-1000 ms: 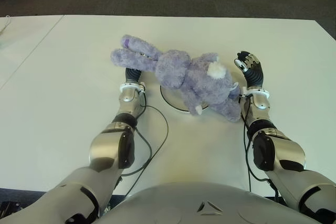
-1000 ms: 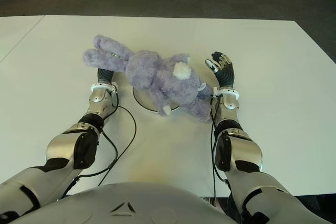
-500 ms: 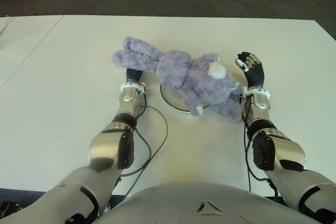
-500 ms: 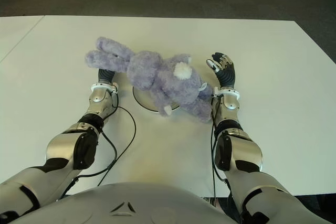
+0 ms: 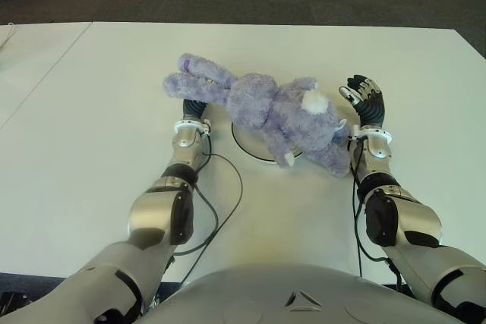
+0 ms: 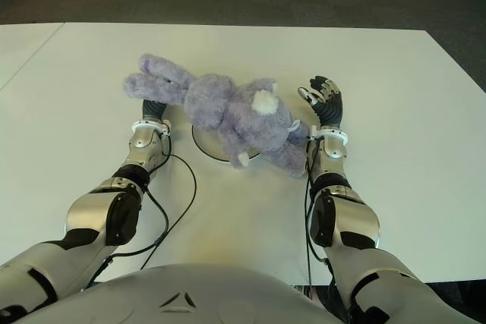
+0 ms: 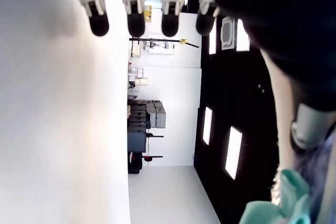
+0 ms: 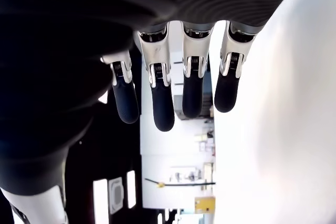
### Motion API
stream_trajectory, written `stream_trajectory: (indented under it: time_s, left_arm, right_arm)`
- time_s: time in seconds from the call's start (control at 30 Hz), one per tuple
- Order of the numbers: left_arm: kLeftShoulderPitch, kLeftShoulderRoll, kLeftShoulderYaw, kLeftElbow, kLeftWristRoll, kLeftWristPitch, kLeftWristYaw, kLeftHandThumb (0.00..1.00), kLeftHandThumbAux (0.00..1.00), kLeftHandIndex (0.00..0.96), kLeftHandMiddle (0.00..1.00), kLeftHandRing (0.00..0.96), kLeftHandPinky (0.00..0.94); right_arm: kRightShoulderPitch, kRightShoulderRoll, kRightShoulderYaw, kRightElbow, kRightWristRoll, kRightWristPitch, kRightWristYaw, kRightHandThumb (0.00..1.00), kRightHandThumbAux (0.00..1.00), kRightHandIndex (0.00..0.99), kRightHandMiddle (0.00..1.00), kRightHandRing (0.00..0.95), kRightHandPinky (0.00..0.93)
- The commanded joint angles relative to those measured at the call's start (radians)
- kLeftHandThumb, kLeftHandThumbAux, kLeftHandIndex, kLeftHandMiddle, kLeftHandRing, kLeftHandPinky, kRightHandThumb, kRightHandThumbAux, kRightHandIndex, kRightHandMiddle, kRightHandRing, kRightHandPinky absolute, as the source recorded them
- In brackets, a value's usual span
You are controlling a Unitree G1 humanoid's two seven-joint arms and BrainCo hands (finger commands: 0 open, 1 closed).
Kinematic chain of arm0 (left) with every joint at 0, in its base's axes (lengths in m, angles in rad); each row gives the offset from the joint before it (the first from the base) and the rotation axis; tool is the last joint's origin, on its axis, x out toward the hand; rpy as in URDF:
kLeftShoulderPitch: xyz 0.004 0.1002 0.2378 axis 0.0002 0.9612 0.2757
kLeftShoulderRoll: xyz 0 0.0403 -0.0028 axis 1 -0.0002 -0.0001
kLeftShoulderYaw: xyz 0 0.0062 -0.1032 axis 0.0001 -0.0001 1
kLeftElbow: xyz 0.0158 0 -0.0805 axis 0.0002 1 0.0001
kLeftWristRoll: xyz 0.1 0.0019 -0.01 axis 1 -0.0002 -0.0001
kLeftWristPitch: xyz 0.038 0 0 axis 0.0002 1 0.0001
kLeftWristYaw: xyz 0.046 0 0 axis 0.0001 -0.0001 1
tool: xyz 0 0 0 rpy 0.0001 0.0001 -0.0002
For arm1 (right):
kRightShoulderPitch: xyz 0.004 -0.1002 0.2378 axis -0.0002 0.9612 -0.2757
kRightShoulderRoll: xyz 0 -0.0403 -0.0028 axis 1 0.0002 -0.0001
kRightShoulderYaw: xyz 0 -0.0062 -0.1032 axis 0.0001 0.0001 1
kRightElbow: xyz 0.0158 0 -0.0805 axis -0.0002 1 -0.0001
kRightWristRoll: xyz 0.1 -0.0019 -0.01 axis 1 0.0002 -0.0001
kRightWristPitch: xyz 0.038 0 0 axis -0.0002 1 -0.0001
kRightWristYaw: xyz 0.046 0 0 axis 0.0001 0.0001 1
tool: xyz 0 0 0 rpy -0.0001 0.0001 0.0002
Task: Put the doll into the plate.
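1. White table (image 5: 91,111) fills the view.
2. Purple bunny doll (image 5: 266,108) lies across the round plate (image 5: 247,144).
3. Left hand (image 5: 191,108) sits under its ears, fingers (image 7: 136,22) straight.
4. Right hand (image 5: 364,96) is partly curled beside it, holding nothing.

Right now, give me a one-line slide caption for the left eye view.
Purple doll lies across the white plate, left hand under its ears, partly curled right hand beside it on the table.

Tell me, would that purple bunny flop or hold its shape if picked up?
The bunny looks plush and furry, so it would probably sag and feel light. Its long ears drape past the plate, so they would likely dangle. It seems unlikely to roll or break.
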Motion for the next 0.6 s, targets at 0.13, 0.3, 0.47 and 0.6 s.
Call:
stream_trajectory:
  time_s: [0.13, 0.3, 0.47, 0.6]
  left_arm:
    - [0.208, -0.016, -0.008, 0.131, 0.014, 0.131, 0.025, 0.000, 0.540, 0.026, 0.062, 0.060, 0.064]
    - [0.206, -0.014, -0.002, 0.132, 0.008, 0.140, 0.020, 0.000, 0.538, 0.026, 0.057, 0.054, 0.058]
    - [0.205, -0.014, 0.000, 0.132, 0.006, 0.140, 0.019, 0.000, 0.540, 0.032, 0.057, 0.055, 0.067]
    - [0.205, -0.016, 0.001, 0.131, 0.003, 0.137, 0.019, 0.000, 0.546, 0.032, 0.057, 0.057, 0.067]
  right_arm:
    - [0.220, 0.120, -0.017, 0.122, 0.024, 0.077, -0.027, 0.036, 0.761, 0.249, 0.284, 0.275, 0.283]
    - [0.219, 0.119, -0.011, 0.123, 0.018, 0.085, -0.033, 0.037, 0.777, 0.253, 0.282, 0.268, 0.264]
    - [0.220, 0.117, -0.007, 0.123, 0.013, 0.092, -0.038, 0.046, 0.798, 0.255, 0.278, 0.263, 0.263]
    - [0.218, 0.116, 0.002, 0.123, 0.003, 0.088, -0.051, 0.042, 0.802, 0.255, 0.282, 0.270, 0.292]
